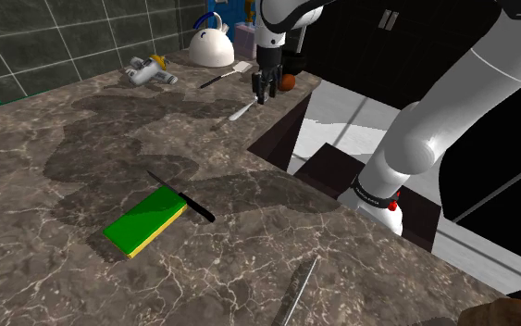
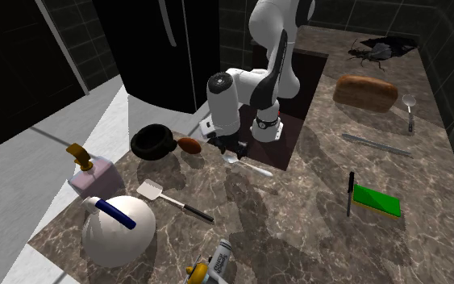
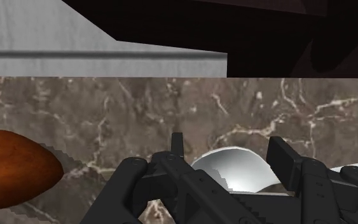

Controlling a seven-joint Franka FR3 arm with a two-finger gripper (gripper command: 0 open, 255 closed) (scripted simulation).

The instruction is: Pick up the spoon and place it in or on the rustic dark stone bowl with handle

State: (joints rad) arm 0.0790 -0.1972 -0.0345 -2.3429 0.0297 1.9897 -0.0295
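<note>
Spoon (image 3: 231, 168) — just under the pincer (image 3: 228, 145) (spread apart).

You've got a brown marbled counter (image 1: 55, 157). On it: spoon (image 2: 247, 164), dark bowl (image 2: 152, 143) w/ a brown oval obj. (image 2: 189, 144) just beside it, spatula (image 2: 172, 200), white kettle (image 2: 118, 230), green sponge (image 1: 143, 222) by a black knife (image 1: 182, 196), and a bread loaf (image 2: 365, 93).

Dim light; the arm (image 1: 431, 131) casts broad soft shadows across the marble counter (image 1: 55, 199).

Wht spoon (image 3: 234, 167), brn white-veined marble counter (image 1: 64, 139)
</note>
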